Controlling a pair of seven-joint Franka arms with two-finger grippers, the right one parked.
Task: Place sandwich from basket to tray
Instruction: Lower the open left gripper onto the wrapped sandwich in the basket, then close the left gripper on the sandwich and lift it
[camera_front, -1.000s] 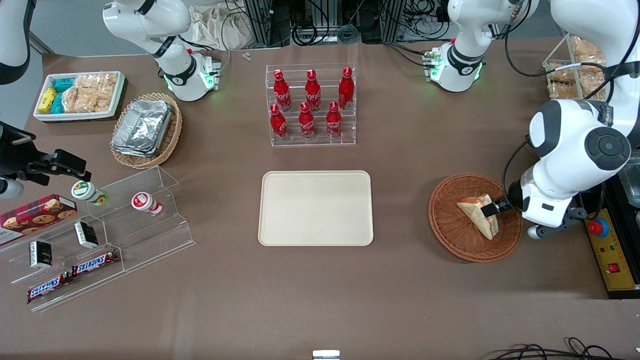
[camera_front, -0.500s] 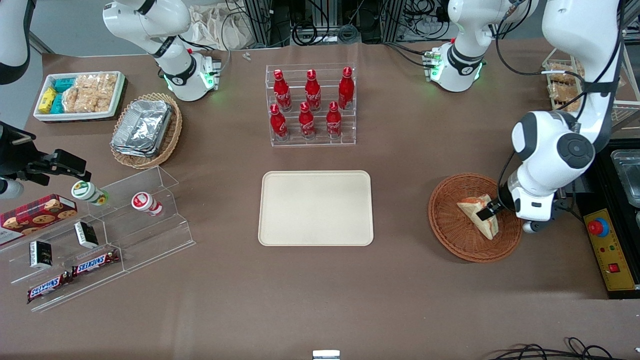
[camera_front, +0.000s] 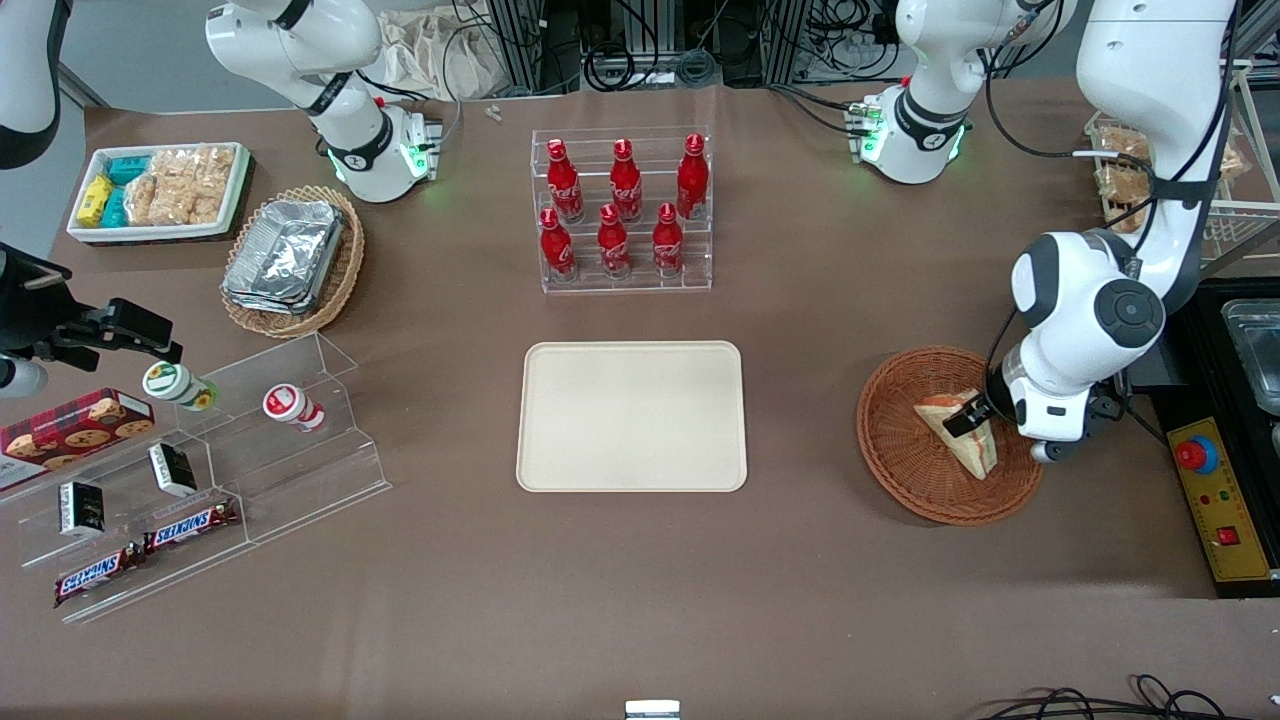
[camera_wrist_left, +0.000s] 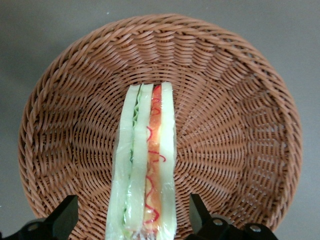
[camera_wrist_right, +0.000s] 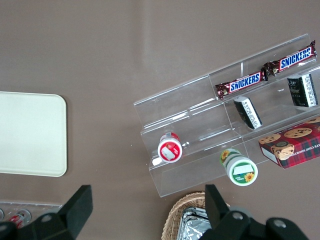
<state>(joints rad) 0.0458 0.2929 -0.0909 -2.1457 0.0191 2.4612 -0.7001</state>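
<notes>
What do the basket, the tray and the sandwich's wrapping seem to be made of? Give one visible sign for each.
Basket: woven wicker, matt reddish-brown, with visible interlaced strands.
Tray: probably plastic, smooth matt cream, with moulded rounded corners.
Sandwich: likely clear film, glossy over the bread and filling.
The gripper is above the sandwich, fingers open.

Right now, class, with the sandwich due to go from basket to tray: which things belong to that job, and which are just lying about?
Belonging to the job:
sandwich, lying in the basket
tray
pincer, open, above the sandwich

Just lying about:
cola bottles
foil trays
Snickers bars
cookie box
</notes>
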